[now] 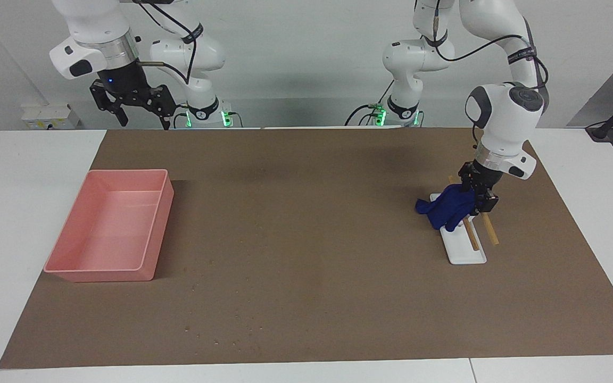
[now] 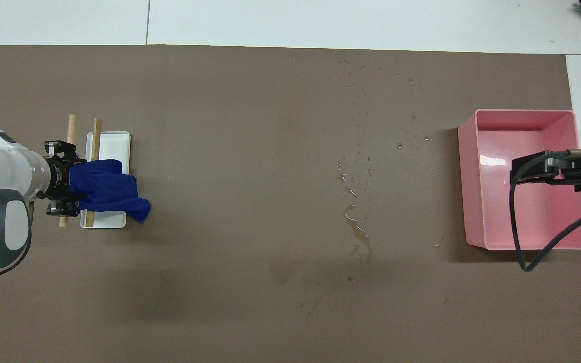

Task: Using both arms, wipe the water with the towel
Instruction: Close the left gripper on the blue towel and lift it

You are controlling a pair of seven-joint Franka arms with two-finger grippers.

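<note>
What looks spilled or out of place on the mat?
Water is spilled on the brown mat as a puddle and scattered drops between the pink tray and the white dish. The towel lies bunched over that dish.

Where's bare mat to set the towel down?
Bare brown mat lies between the white rectangular tray and the spilled water. Crowded at the tray: bunched royal-blue towel, two wooden sticks, left gripper.
</note>
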